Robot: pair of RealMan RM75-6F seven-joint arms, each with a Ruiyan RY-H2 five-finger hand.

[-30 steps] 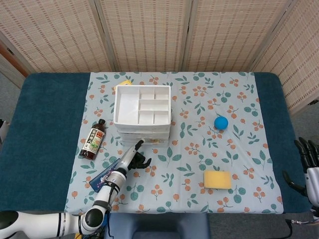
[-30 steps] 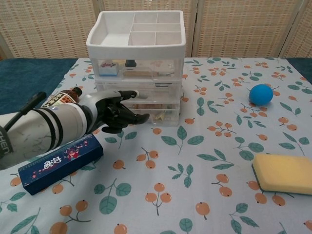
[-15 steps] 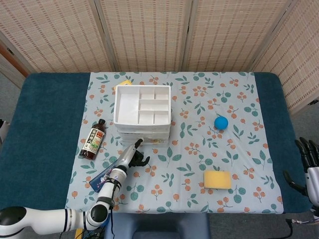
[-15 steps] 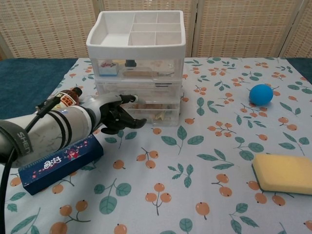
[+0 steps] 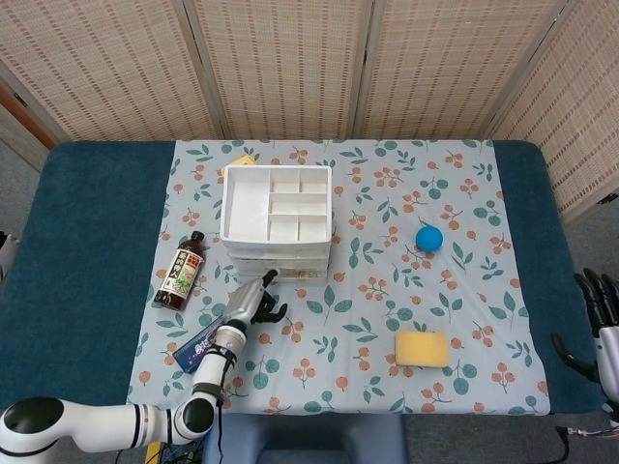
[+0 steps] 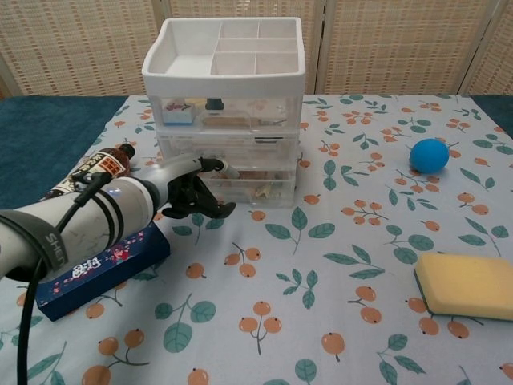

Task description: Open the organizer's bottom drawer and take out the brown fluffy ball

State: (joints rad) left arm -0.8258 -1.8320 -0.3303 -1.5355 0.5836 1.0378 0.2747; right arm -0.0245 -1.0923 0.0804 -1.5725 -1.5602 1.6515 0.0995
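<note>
The white three-drawer organizer (image 5: pixel 276 208) (image 6: pixel 224 64) stands on the floral cloth, with an open compartment tray on top. Its clear bottom drawer (image 6: pixel 256 188) is closed. A tan shape shows dimly through the front, and I cannot tell whether it is the brown fluffy ball. My left hand (image 6: pixel 192 188) (image 5: pixel 256 302) is at the drawer's front left corner. One finger reaches up to the drawer front and the others curl downward, holding nothing. My right hand (image 5: pixel 600 314) hangs off the table's right edge with its fingers spread.
A dark bottle (image 5: pixel 181 272) (image 6: pixel 100 164) lies left of the organizer. A blue box (image 6: pixel 100 269) sits under my left forearm. A blue ball (image 6: pixel 429 154) and a yellow sponge (image 6: pixel 469 285) lie to the right. A yellow item (image 5: pixel 242 160) sits behind the organizer.
My left hand has shifted slightly left and closer to the bottom drawer's front, and the forearm has swung down over the blue box. The drawer stays closed. The right hand has not moved.
</note>
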